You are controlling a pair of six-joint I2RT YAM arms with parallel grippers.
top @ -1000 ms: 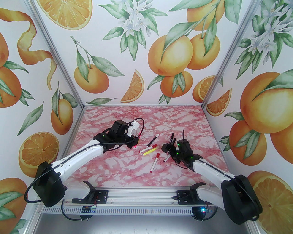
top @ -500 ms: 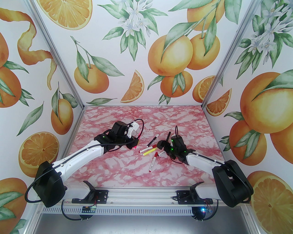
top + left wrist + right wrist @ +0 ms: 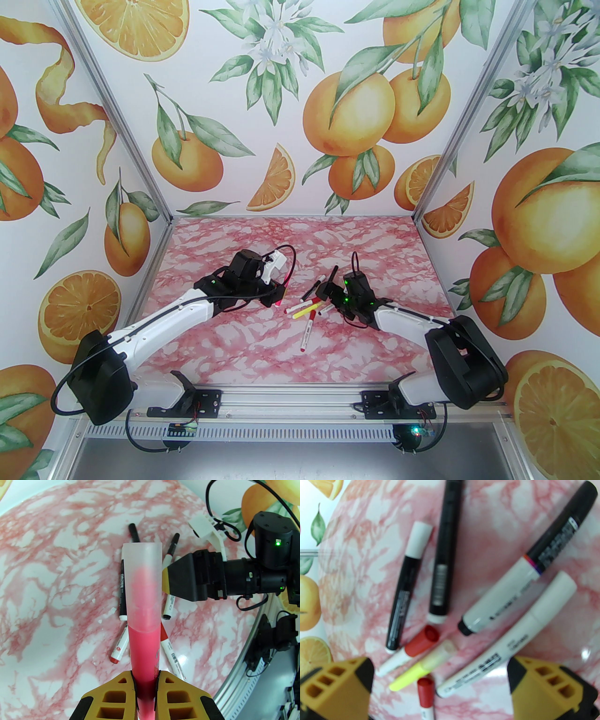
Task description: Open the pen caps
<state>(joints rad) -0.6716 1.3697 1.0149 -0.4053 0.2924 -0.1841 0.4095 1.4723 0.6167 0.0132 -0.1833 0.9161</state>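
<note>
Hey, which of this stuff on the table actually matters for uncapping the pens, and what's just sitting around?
Matters: pink pen, its frosted cap, yellow pen, red-capped pen, second red-capped pen, white pen, black pen, white-capped black pen, black-and-white pen.

Just there: table, printed walls, base rail.

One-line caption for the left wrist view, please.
Left gripper shut on the pink pen, frosted cap on, above loose pens on the marble table.

Left arm [image 3: 159,323]: stretched low over the surface [image 3: 262,347], left of the pens [image 3: 307,311]
Left gripper [image 3: 145,679]: jaws clamped on the pink pen [image 3: 144,644]
Right arm [image 3: 403,323]: elbow bent, reaching from the pens' right
Right gripper [image 3: 439,667]: jaws spread wide, just above the pens
</note>
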